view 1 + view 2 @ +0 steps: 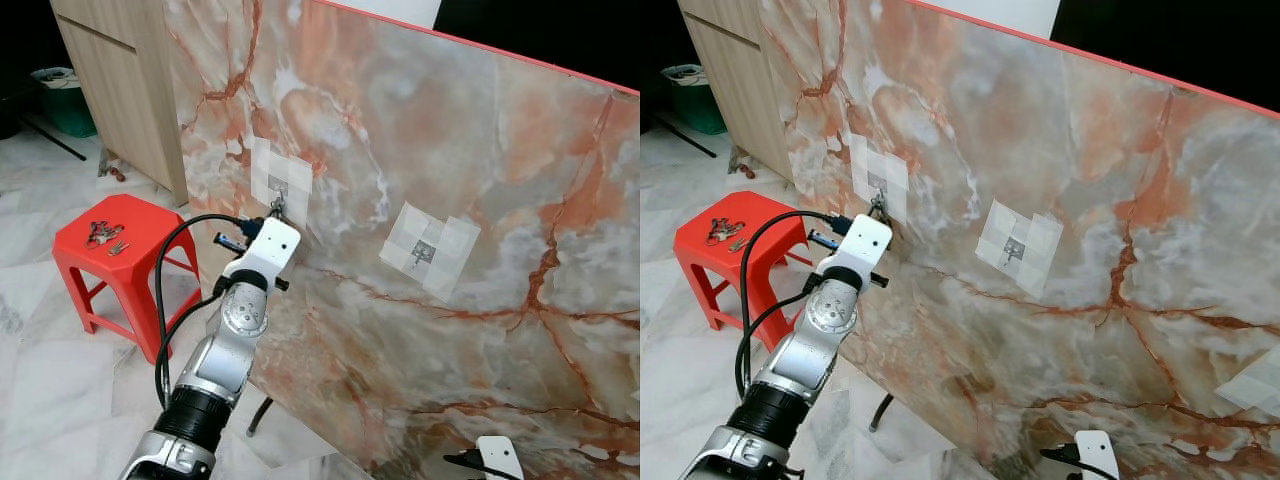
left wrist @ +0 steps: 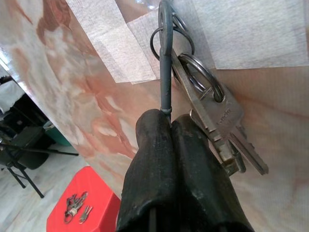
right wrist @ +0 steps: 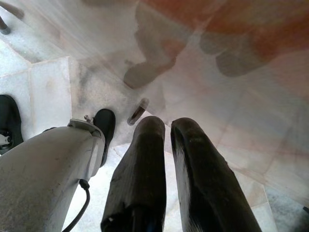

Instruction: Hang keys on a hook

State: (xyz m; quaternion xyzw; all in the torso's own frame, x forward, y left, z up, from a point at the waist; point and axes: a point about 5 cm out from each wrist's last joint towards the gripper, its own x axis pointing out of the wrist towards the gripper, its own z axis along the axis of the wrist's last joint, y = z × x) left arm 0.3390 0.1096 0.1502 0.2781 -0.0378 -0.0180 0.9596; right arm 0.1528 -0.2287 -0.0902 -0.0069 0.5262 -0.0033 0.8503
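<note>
Raised against the marbled panel (image 1: 450, 150), the left gripper (image 2: 170, 121) is held at the taped hook (image 2: 164, 29) so that the keys (image 2: 217, 121) can be settled on it. In the left wrist view the key rings are seen looped through the head of a key that the gripper holds, with two more keys hanging down beside the fingers (image 2: 145, 159). The fingers are pressed together with no gap between them, and a key of the bunch, seen edge-on, is pinched at their tips. The bunch is still carried by the gripper, so a ring has yet to be put over the hook, with a release and a careful withdrawal to follow. A snag of a ring on the fingertips could pull the keys off again.

A second taped hook (image 1: 428, 252) is fixed further along the panel. Another bunch of keys (image 1: 103, 236) lies on the red stool (image 1: 150, 235), near the middle of its top. The right gripper (image 3: 166, 130) hangs idle above the floor, its fingers narrowly parted and holding nothing.
</note>
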